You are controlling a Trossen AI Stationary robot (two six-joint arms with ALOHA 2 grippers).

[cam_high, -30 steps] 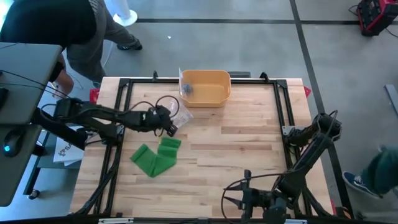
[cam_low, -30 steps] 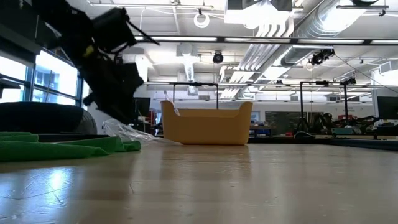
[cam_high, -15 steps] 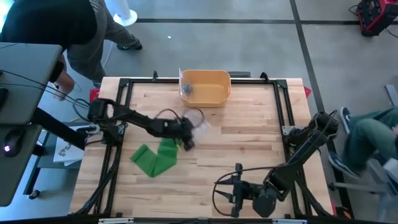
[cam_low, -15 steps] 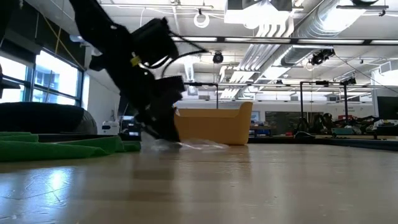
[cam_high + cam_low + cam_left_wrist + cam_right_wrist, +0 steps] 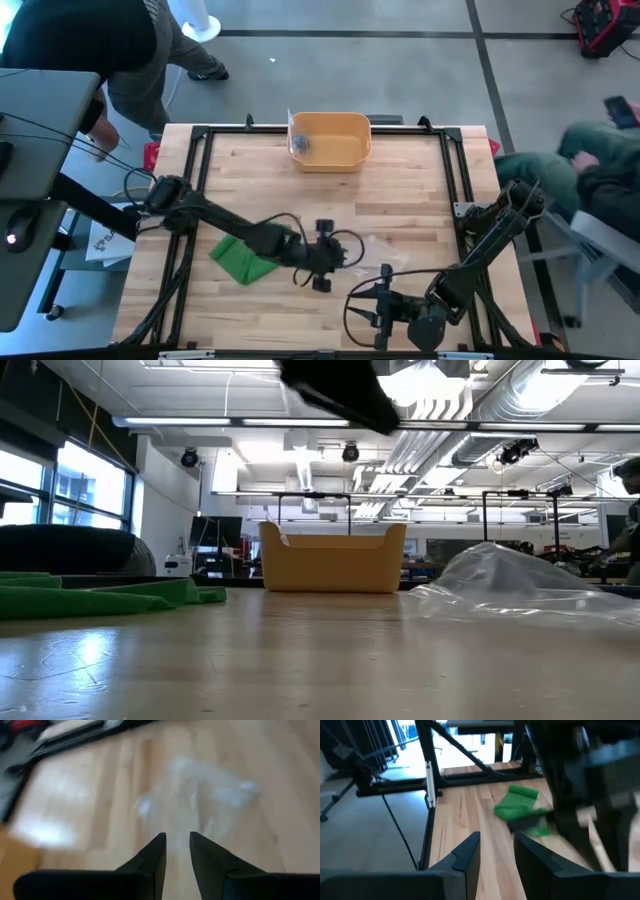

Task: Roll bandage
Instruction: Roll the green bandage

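Note:
A green bandage (image 5: 240,260) lies loose and crumpled on the table's near left; it also shows in the low view (image 5: 100,598) and the right wrist view (image 5: 517,805). A clear plastic bag (image 5: 388,250) lies on the wood right of centre. My left gripper (image 5: 350,255) hangs above the table between the bandage and the bag. It points at the bag (image 5: 200,795), with a narrow gap between its fingers (image 5: 176,837), and holds nothing. My right gripper (image 5: 365,310) waits by the near edge, open and empty (image 5: 496,840).
A yellow bin (image 5: 335,165) stands at the far middle of the table (image 5: 330,560). Black frame rails (image 5: 190,200) run along the table's sides. One person stands beyond the far left corner (image 5: 90,40). Another sits off the right side (image 5: 600,170).
My left gripper has swept from in front of the bin toward the table's near right and has risen. The clear bag has gone with it, from beside the bin to right of centre, and now lies apart from the fingers. The bandage has stayed put.

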